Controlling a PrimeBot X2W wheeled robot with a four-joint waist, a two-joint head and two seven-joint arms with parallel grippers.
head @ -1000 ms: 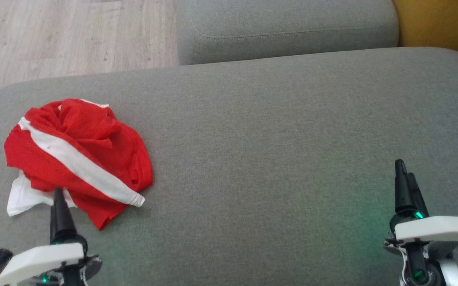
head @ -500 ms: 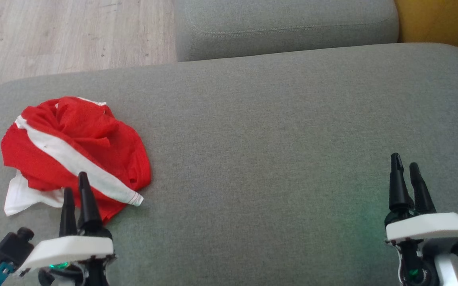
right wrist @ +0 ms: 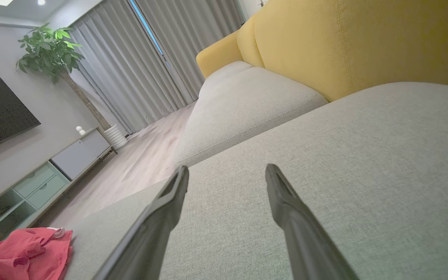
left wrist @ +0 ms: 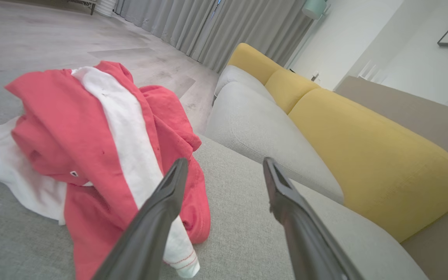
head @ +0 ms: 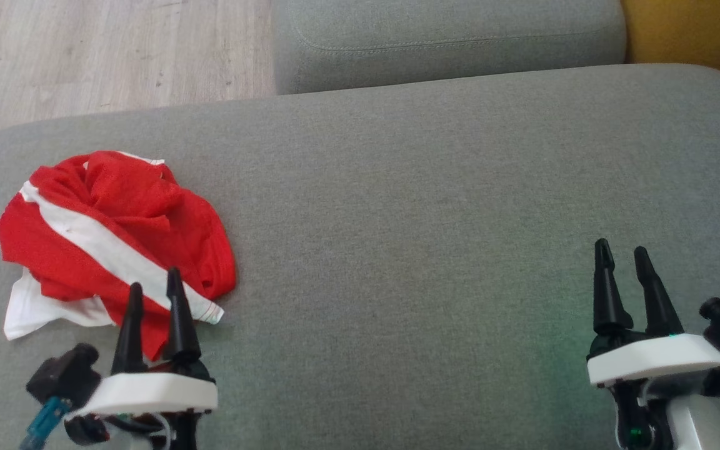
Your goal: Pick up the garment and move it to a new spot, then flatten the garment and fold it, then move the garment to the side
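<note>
Red-and-white garment (head: 110,237): crumpled heap on left side of grey sofa cushion (head: 429,206); not lifted, not flattened, not folded.
Left gripper (head: 155,279): fingers spread, holding nothing, tips over heap's near edge; contact unclear.
Judgement: first step, pick-up, not yet done; move, flatten, fold, set-aside all remain.
Cushion's middle: likely candidate for new spot.
Right gripper (head: 620,246): fingers spread, empty, near right, well apart from garment.

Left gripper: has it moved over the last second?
Yes. The left gripper shifted right along the near edge of the garment, toward its white stripe's end.
</note>
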